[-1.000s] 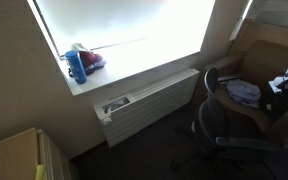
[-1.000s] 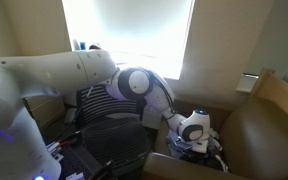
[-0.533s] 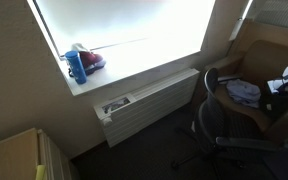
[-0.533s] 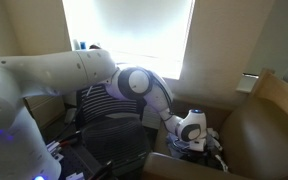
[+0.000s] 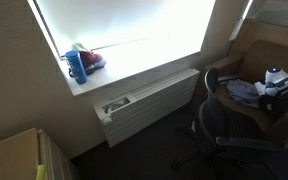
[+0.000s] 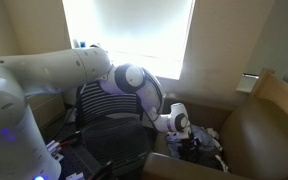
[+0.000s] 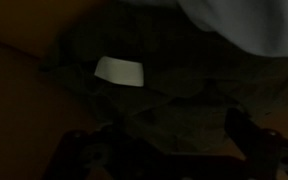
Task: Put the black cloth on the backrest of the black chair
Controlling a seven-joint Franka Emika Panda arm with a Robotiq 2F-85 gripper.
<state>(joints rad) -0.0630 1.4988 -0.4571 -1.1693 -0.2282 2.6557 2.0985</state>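
The black cloth (image 7: 154, 95), with a white label (image 7: 119, 71), lies crumpled on a brown seat in the wrist view. My gripper (image 7: 162, 152) hovers just above it. The jaws are spread wide, one dark finger (image 7: 246, 135) at the right and one at the left, with nothing gripped. In an exterior view my gripper (image 6: 174, 122) is beside the dark cloth pile (image 6: 199, 146). It also shows at the frame edge in an exterior view (image 5: 276, 80). The black chair (image 5: 219, 118) stands by the radiator, and its mesh backrest (image 6: 114, 115) is bare.
A pale cloth (image 7: 249, 25) lies next to the black one and also shows in an exterior view (image 5: 242, 92). A brown armchair (image 6: 259, 125) holds the cloths. A blue bottle (image 5: 77, 66) stands on the windowsill. A white radiator (image 5: 149, 100) is below the window.
My gripper has shifted sideways, still over the cloth pile. The cloths have not moved.
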